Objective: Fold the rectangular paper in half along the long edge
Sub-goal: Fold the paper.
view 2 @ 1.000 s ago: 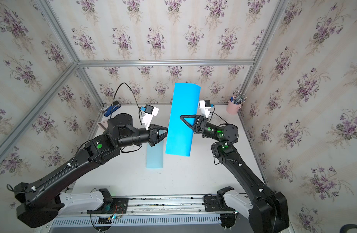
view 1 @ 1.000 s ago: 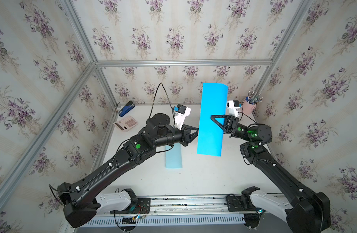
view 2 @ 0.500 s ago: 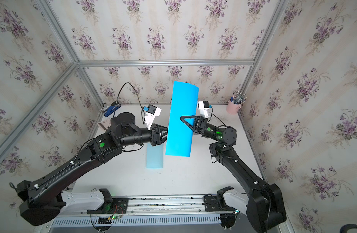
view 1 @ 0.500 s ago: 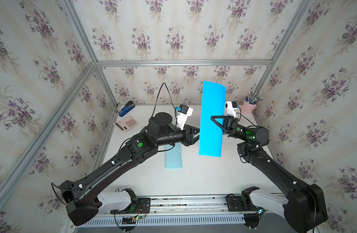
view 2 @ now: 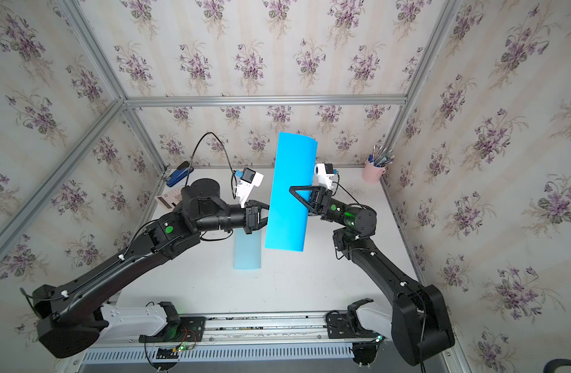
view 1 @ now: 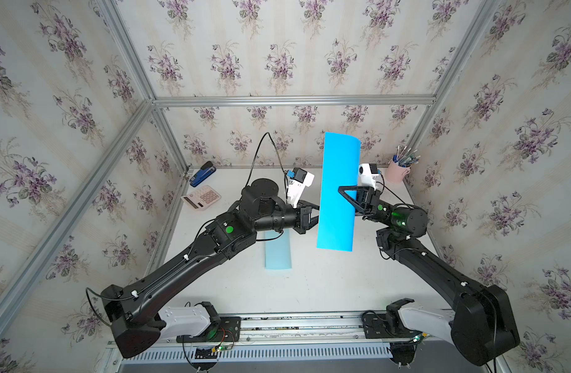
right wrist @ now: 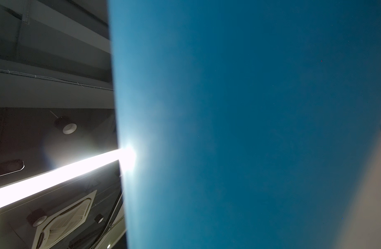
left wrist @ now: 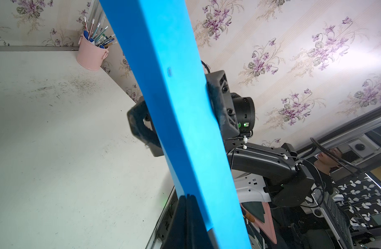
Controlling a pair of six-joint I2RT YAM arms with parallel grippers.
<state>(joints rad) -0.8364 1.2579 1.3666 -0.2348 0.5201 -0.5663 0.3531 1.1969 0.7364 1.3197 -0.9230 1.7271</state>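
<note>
A: Both top views are bright and evenly lit, sharp, with straight frame bars bowing slightly toward the edges.

B: Shadows?

A: Soft ones under the arms on the table (view 1: 310,284).

B: The right wrist view?

A: Dim. A ceiling light strip (right wrist: 56,174) glares white, and the paper (right wrist: 250,129) is close and blurred.

White table (view 1: 326,284): stapler (view 1: 202,173), calculator (view 1: 201,197).
</note>
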